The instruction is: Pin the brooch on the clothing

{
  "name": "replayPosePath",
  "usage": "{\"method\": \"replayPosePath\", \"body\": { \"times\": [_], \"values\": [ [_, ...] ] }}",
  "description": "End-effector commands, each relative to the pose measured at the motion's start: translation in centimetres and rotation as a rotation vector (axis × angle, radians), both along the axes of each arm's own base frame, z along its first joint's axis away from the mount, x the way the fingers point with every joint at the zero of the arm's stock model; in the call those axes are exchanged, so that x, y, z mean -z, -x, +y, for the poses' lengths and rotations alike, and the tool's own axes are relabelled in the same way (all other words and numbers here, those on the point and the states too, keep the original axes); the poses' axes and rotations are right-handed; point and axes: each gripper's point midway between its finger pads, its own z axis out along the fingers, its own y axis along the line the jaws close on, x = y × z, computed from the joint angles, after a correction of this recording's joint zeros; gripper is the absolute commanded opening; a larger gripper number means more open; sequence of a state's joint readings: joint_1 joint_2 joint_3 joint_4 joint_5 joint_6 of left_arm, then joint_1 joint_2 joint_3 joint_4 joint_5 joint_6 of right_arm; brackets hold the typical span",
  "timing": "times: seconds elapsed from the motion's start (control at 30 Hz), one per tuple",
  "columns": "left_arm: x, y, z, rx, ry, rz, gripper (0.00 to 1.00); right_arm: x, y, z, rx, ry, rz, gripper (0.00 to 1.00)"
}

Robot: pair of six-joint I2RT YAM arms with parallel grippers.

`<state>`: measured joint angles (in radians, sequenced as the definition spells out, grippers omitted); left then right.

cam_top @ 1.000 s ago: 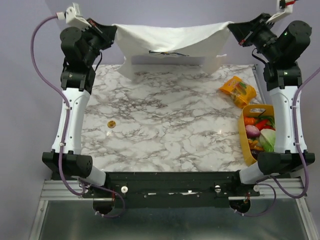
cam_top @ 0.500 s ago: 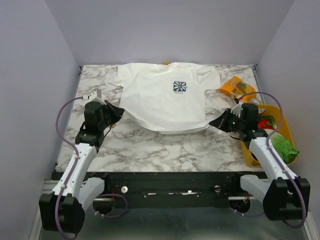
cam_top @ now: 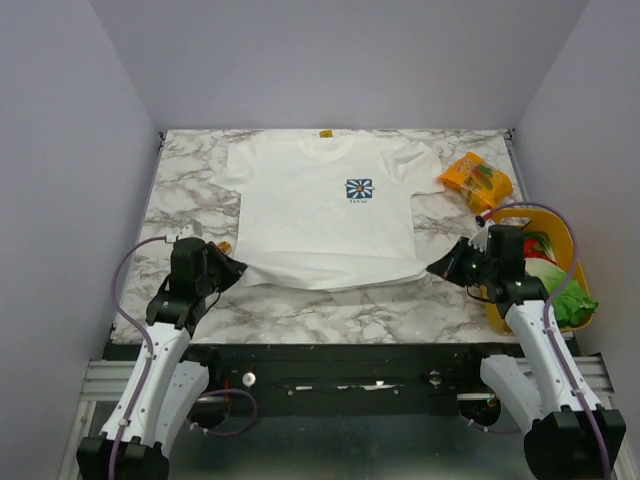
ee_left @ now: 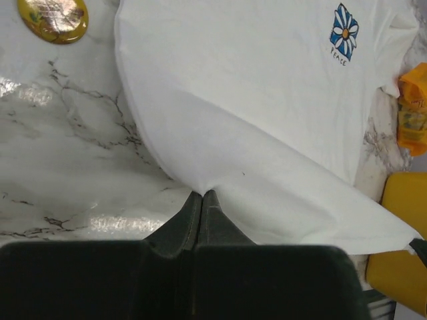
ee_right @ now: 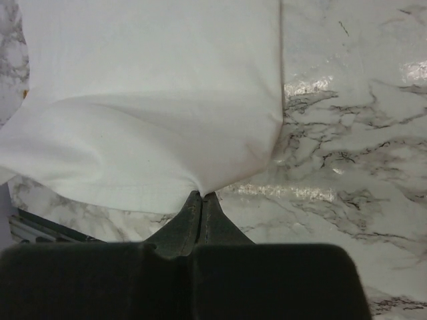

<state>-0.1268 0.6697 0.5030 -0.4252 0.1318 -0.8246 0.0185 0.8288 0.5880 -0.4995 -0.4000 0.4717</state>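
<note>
We saw the white short-sleeved T-shirt (cam_top: 320,215) (ee_left: 253,100) (ee_right: 147,87) spread face up on the grey-veined white marble table (cam_top: 190,190). Its collar lay at the far side and its hem at the near side. The small blue, white and yellow flower emblem (cam_top: 359,189) (ee_left: 344,31) showed on the chest.

The left pincer (cam_top: 238,270) (ee_left: 201,193) was clenched on the near left corner of the hem. Its two dark fingers were pressed together with a peak of cloth drawn up between them. The right pincer (cam_top: 432,268) (ee_right: 201,195) was clenched likewise on the near right corner, where the fabric puckered into its tips. Between the two pincers the hem sagged in a soft fold.

The small round gold-yellow brooch (cam_top: 225,246) (ee_left: 52,19) lay flat on bare marble. It sat just to the left of the T-shirt's left side edge, and we could not make out any contact with the cloth. It was near the left pincer, a little farther from the bases than the fingertips and to their left. Neither pincer held it, and it lay well apart from the right pincer.

At the far right an orange snack packet (cam_top: 475,180) (ee_left: 413,110) rested just beside the right sleeve. A yellow plastic basket (ee_left: 400,267) stood at the right edge of the table.
</note>
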Motion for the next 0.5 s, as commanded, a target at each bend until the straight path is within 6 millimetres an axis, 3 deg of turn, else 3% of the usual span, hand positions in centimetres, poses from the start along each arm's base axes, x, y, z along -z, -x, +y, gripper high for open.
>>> {"method": "replayPosePath", "body": {
  "times": [0.0, 0.17, 0.27, 0.47],
  "values": [
    [0.8, 2.3, 0.9, -0.055, -0.015, 0.104, 0.0, 1.4, 3.1, 0.3, 0.033, -0.043, 0.117, 0.0],
    [1.0, 3.3, 1.0, -0.061, -0.014, 0.163, 0.0, 2.1, 5.0, 0.4, 0.029, -0.051, 0.175, 0.0],
    [1.3, 4.1, 0.4, -0.061, 0.029, 0.187, 0.0, 2.3, 5.7, 0.4, 0.031, -0.051, 0.202, 0.0],
    [1.3, 6.3, 1.1, -0.114, 0.03, 0.208, 0.0, 2.0, 6.5, 0.9, 0.004, -0.072, 0.227, 0.0]
  ]
}}
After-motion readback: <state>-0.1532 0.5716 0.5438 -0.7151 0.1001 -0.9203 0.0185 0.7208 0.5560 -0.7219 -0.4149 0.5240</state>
